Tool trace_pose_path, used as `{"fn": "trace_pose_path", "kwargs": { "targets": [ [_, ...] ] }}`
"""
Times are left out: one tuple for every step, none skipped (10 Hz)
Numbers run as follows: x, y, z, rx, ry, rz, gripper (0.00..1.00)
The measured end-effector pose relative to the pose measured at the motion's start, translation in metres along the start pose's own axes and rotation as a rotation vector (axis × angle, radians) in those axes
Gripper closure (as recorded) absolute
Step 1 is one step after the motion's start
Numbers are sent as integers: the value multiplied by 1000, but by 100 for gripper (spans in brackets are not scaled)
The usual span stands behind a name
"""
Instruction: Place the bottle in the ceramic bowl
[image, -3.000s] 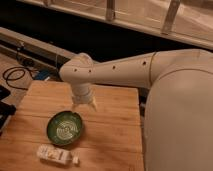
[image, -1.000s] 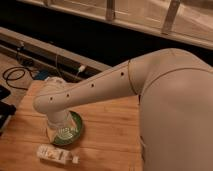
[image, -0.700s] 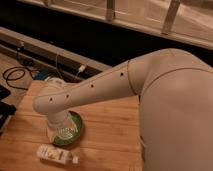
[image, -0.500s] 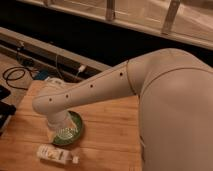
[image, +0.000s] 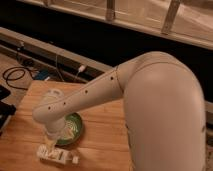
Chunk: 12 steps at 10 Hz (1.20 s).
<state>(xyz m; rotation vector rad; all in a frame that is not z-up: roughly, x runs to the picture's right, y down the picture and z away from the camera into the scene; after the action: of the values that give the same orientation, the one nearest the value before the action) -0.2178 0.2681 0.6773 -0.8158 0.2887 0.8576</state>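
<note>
Lying on its side near the front left edge of the pale wooden worktop (image: 102, 145): small whitish translucent plastic bottle (image: 56, 156), white cap pointing right. Just beyond it: round shallow dark green ceramic bowl (image: 75, 127) with a paler swirled inside, its left part hidden behind the robot's wrist. White robot arm (image: 87, 96) reaching in from the right, wrist turned downward. Pincer (image: 51, 142) still well above the worktop, between bowl and bottle, jaws standing wide; contact with the bottle cannot be told. Black coiled cable (image: 14, 76) on the floor beyond the worktop's left corner.
</note>
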Motion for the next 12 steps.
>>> {"fn": "trace_pose_path", "kwargs": {
  "targets": [
    [7, 10, 17, -13, 15, -22, 35],
    [13, 15, 27, -22, 28, -35, 35],
    [18, 16, 32, -30, 36, -38, 35],
    [22, 16, 35, -38, 44, -42, 35],
    [24, 17, 37, -45, 49, -45, 35],
    [27, 17, 43, -59, 56, -45, 35],
    [28, 17, 49, -71, 59, -44, 35],
    [28, 16, 55, -81, 62, -42, 35],
    [27, 17, 61, -93, 65, -43, 35],
    [25, 17, 68, -104, 68, -46, 35],
    [23, 18, 71, -111, 70, -48, 35],
    [20, 20, 73, -118, 71, -54, 35]
  ]
}}
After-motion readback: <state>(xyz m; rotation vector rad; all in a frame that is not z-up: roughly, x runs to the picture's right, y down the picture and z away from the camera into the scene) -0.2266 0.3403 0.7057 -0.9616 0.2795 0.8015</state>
